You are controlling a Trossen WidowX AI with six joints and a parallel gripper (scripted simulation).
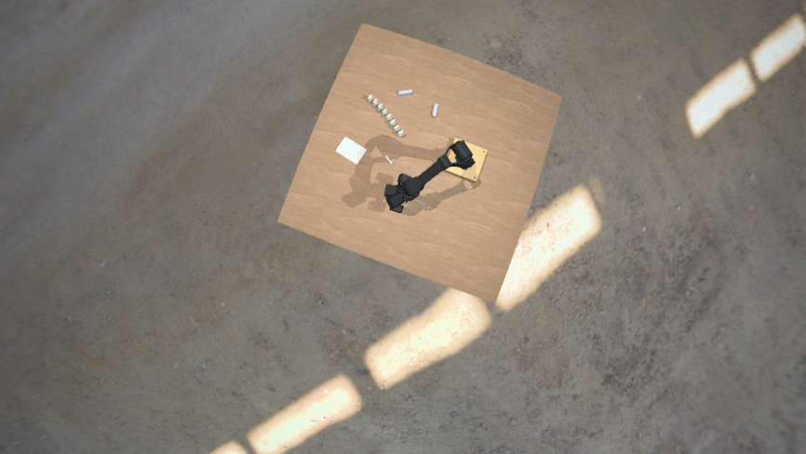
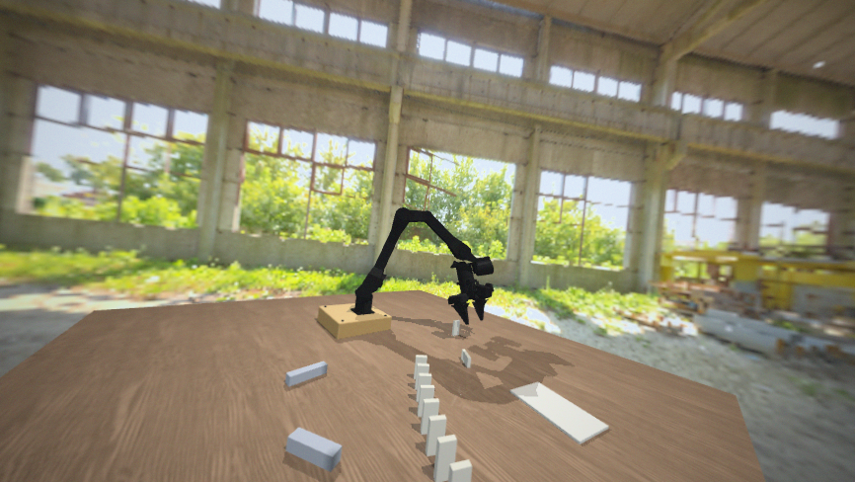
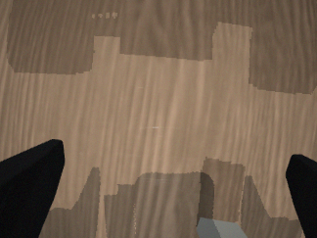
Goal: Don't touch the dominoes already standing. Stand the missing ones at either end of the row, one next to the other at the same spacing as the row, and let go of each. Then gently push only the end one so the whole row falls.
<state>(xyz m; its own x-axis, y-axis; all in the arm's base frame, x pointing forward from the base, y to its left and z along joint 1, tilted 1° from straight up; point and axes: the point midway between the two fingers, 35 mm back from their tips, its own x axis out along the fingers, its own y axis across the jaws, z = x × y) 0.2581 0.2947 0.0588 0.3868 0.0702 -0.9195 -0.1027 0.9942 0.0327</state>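
Note:
A curved row of several white dominoes (image 1: 388, 116) (image 2: 435, 434) stands upright. One loose white domino (image 1: 389, 160) (image 2: 466, 358) rests on its long narrow edge between the row and the arm. Another white domino (image 2: 455, 327) stands upright farther back, beneath and a little left of the gripper in the exterior view; the arm hides it in the top view. A pale block end (image 3: 220, 228) at the wrist view's bottom edge appears to be this domino. My gripper (image 1: 393, 195) (image 2: 473, 319) (image 3: 182, 161) is open and empty, pointing down above the table, its fingers wide apart.
A flat white plate (image 1: 350, 150) (image 2: 560, 412) lies on the side of the row opposite two blue-grey blocks. One block (image 1: 405, 92) (image 2: 314, 448) lies near the row; the other (image 1: 435, 110) (image 2: 306, 373) lies nearer the arm's yellow base (image 1: 479, 163) (image 2: 358, 326).

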